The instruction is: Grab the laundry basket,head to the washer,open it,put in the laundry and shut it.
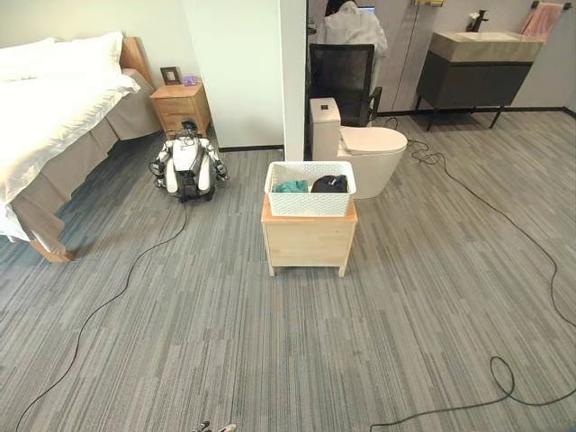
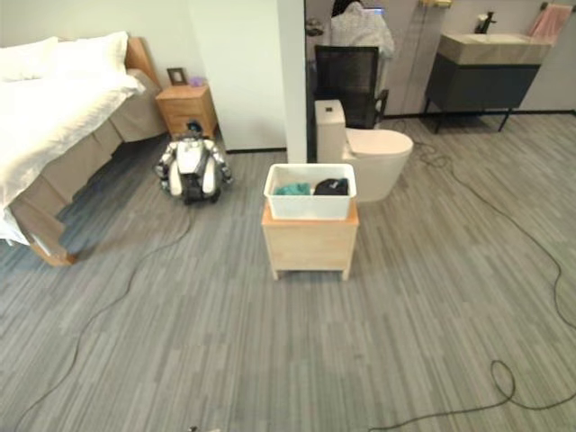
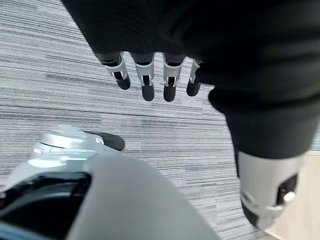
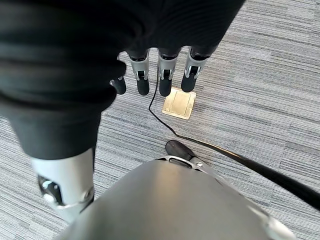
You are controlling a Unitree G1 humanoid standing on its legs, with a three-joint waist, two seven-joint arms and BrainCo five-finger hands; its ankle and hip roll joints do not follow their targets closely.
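A white laundry basket (image 1: 310,199) with perforated walls stands on a low wooden cabinet (image 1: 309,242) in the middle of the room, a few steps ahead of me. Inside it lie a teal cloth (image 1: 292,187) and a dark cloth (image 1: 330,184). My left hand (image 3: 150,75) hangs over the grey carpet with straight fingers and holds nothing. My right hand (image 4: 160,70) also hangs down above the carpet, fingers relaxed and empty, over a brass floor socket (image 4: 178,104).
A bed (image 1: 54,117) and a wooden nightstand (image 1: 181,106) are at the far left. Another robot (image 1: 188,166) sits on the floor by the nightstand. A toilet (image 1: 364,148) stands behind the basket, next to a white pillar (image 1: 292,81). A dark vanity (image 1: 477,76) is at the far right.
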